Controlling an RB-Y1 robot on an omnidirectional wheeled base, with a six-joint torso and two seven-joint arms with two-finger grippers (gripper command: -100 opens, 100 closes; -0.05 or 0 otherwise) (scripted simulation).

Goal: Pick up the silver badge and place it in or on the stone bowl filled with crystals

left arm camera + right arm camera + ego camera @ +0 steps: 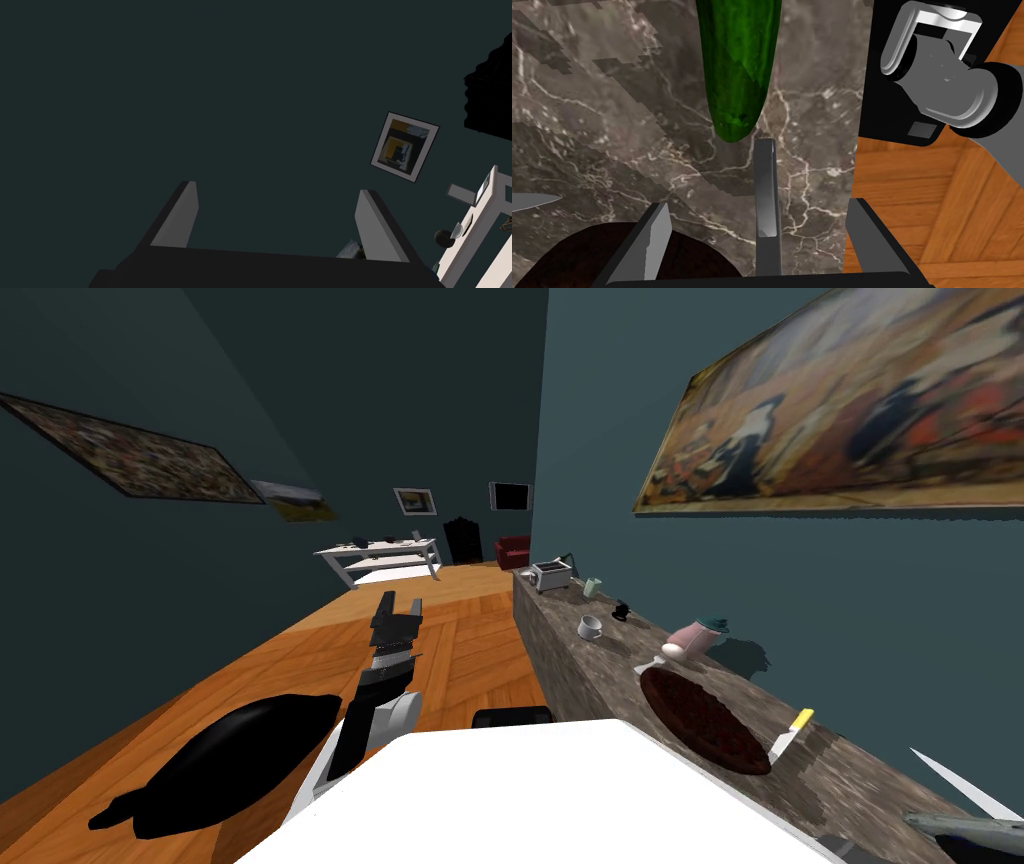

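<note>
— Claws?
— My left gripper [401,600] hangs over the floor [300,648], fingers wide apart and empty. My right gripper [760,205] is over the counter [587,100], also spread, gripping nothing.
— Badge?
— A grey bar [766,170] lies between the right fingers, touching neither, near the cucumber [739,60]. I can't tell if it's the badge. The dark bowl [572,260] is beside one finger.

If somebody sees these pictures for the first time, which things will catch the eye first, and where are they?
The big colourful painting hangs on the dark teal wall, above the long marbled counter. On that counter, a glossy green cucumber lies just ahead of the right gripper, whose fingers stand open, and a round dark red disc lies nearby.
</note>
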